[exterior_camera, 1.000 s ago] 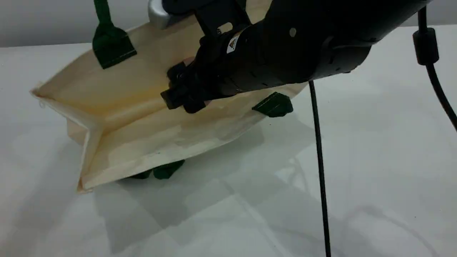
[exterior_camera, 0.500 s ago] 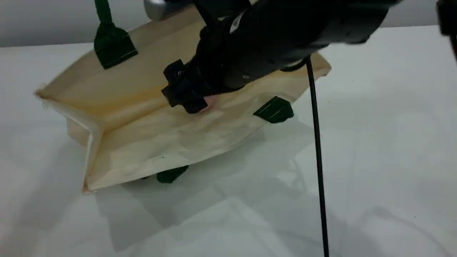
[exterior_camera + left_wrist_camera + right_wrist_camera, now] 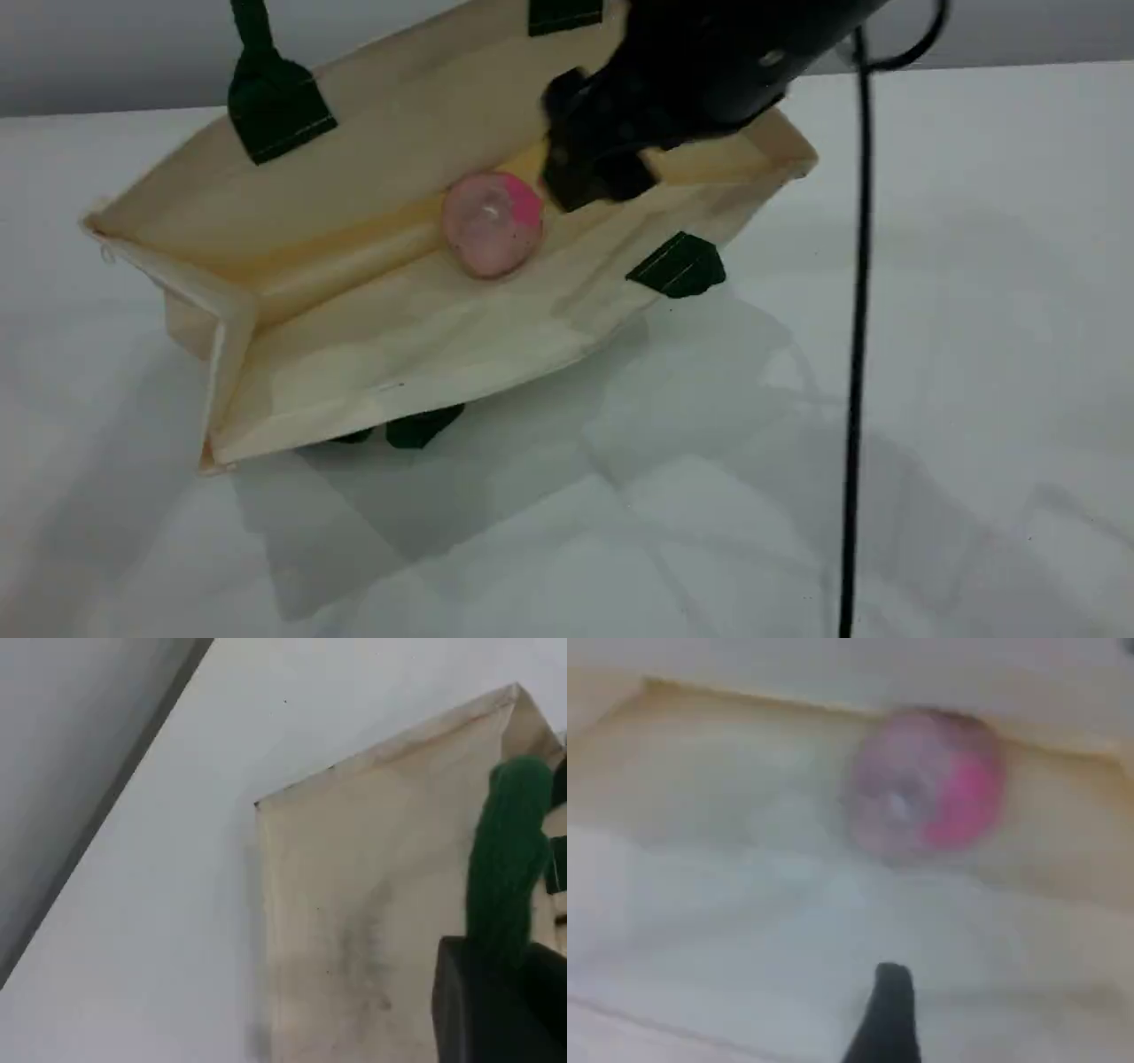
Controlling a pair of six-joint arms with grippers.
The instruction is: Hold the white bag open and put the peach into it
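The white bag point(image 3: 399, 354) lies on the table with its mouth held wide, its far side raised by a dark green rope handle point(image 3: 252, 35) that runs up out of the scene view. In the left wrist view my left gripper point(image 3: 505, 961) is shut on that green handle point(image 3: 509, 859), beside the bag's smudged side point(image 3: 354, 904). The peach point(image 3: 492, 221) rests inside the bag on its lower wall, touching no finger. My right gripper point(image 3: 592, 168) hovers open just up and right of it, over the bag's mouth. The right wrist view shows the peach point(image 3: 926, 784) beyond one fingertip point(image 3: 888, 1010).
A black cable point(image 3: 855, 354) hangs down from the right arm across the right part of the view. Green tabs point(image 3: 678, 264) stick out at the bag's near rim. The white table point(image 3: 886, 487) spreads around the bag.
My right gripper has let go of the peach and pulled back up and to the right. The peach now lies uncovered in the bag. The left gripper keeps holding the handle.
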